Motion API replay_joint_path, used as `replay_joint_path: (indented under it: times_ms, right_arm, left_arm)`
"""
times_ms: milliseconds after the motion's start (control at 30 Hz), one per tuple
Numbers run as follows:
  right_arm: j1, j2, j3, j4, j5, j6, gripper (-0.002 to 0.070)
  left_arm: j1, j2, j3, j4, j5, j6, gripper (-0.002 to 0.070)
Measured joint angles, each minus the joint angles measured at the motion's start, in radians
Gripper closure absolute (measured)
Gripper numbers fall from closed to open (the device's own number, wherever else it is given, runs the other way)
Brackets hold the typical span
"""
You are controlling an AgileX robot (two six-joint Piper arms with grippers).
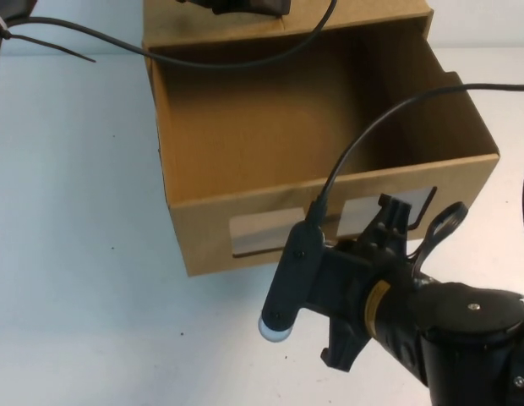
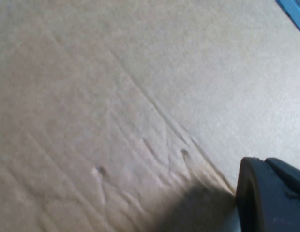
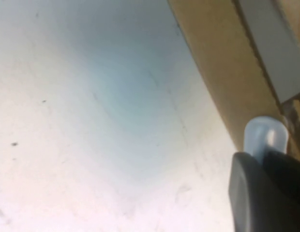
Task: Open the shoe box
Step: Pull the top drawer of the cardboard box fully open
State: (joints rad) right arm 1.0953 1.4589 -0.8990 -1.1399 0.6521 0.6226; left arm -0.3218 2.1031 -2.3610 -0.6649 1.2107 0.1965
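The brown cardboard shoe box (image 1: 203, 228) stands open in the middle of the white table (image 1: 76, 254). Its lid (image 1: 363, 15) is folded up at the far side and the inside looks empty. My left gripper (image 1: 245, 5) shows only as a dark part at the lid's top edge. In the left wrist view one of its fingers (image 2: 268, 195) lies close against the cardboard (image 2: 116, 96). My right gripper (image 1: 395, 216) is shut, empty, and sits just in front of the box's near wall, by a pale label (image 1: 376, 211). Its finger (image 3: 266, 193) hovers over the table beside that wall (image 3: 222, 72).
A black cable (image 1: 245, 59) runs across the box's far edge. Another cable (image 1: 372, 127) arcs over the near right part of the box to the right arm's camera mount (image 1: 292, 279). A second pale label (image 1: 262, 233) is on the near wall. Bare table lies to the left.
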Motion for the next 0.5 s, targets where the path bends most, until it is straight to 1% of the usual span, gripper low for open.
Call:
replay_joint_path:
  times_ms: [100, 133, 200, 267, 333, 400, 500]
  right_arm:
    - [0.002, -0.005, 0.000, 0.058, 0.004, -0.002, 0.0639]
    - [0.007, -0.009, 0.002, 0.086, 0.012, 0.001, 0.0618]
    - [0.020, -0.026, 0.004, 0.125, 0.026, 0.003, 0.0553]
    - [0.041, -0.052, 0.004, 0.145, 0.027, 0.003, 0.0460]
    - [0.061, -0.080, 0.004, 0.155, 0.032, 0.003, 0.0388]
    - [0.083, -0.111, 0.002, 0.165, 0.044, 0.003, 0.0364]
    - [0.119, -0.162, -0.015, 0.179, 0.092, 0.003, 0.0384]
  left_arm:
    - [0.000, 0.000, 0.000, -0.003, 0.003, 0.000, 0.0680]
    - [0.000, 0.000, 0.000, -0.003, 0.002, 0.000, 0.0680]
    - [0.000, 0.000, 0.000, -0.003, 0.002, 0.000, 0.0680]
    - [0.000, 0.000, 0.000, -0.003, 0.002, 0.000, 0.0680]
    - [0.000, 0.000, -0.014, -0.001, 0.005, 0.000, 0.0680]
    - [0.000, 0.003, -0.035, 0.008, 0.015, 0.000, 0.0680]
    - [0.000, 0.011, -0.087, 0.015, 0.040, 0.000, 0.0680]
